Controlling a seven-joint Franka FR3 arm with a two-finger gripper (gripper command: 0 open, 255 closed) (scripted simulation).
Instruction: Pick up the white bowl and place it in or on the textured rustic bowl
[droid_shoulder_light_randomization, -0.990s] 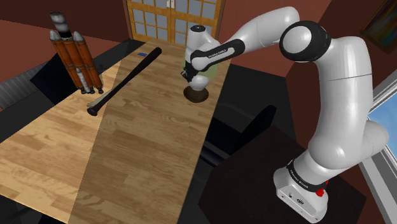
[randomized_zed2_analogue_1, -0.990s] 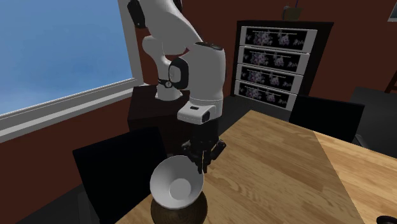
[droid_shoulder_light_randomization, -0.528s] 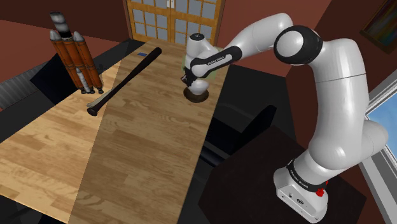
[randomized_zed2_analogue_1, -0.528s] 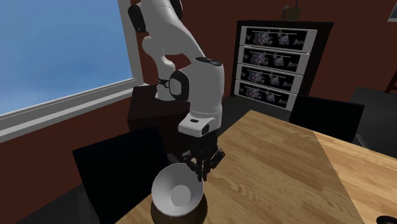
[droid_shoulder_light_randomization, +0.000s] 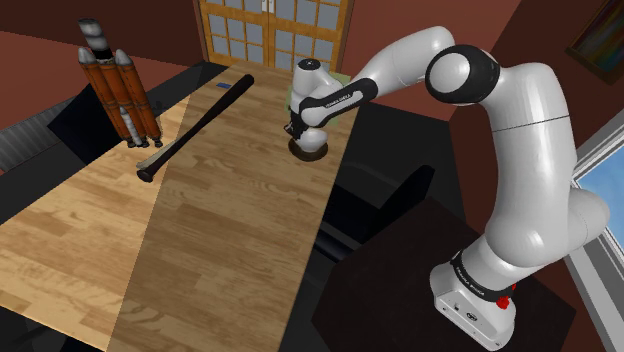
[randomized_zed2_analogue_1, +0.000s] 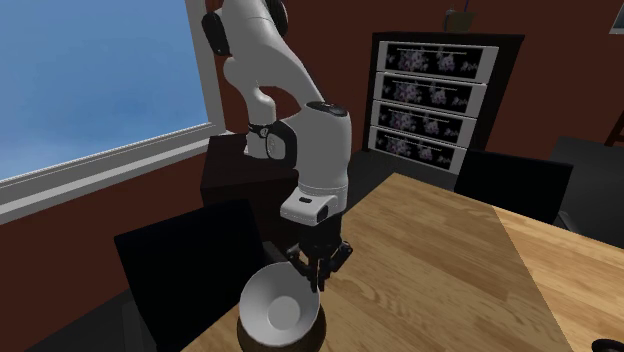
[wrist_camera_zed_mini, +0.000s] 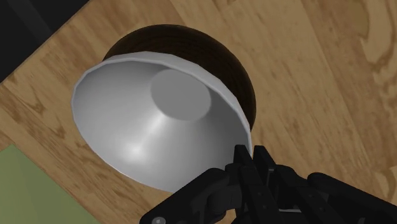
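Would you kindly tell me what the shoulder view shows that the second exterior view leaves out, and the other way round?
The shoulder view adds the long black baseball bat, the orange-brown model rocket and the glazed wooden double door. The second exterior view adds the dark chest with four patterned drawers and the hollow inside of the bowl being carried. Both share the wooden table, the black gripper shut on the rim of the round white bowl, and the dark brown ribbed bowl under it.

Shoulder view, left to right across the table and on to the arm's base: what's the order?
rocket model → black bat → dark brown bowl → arm's white base
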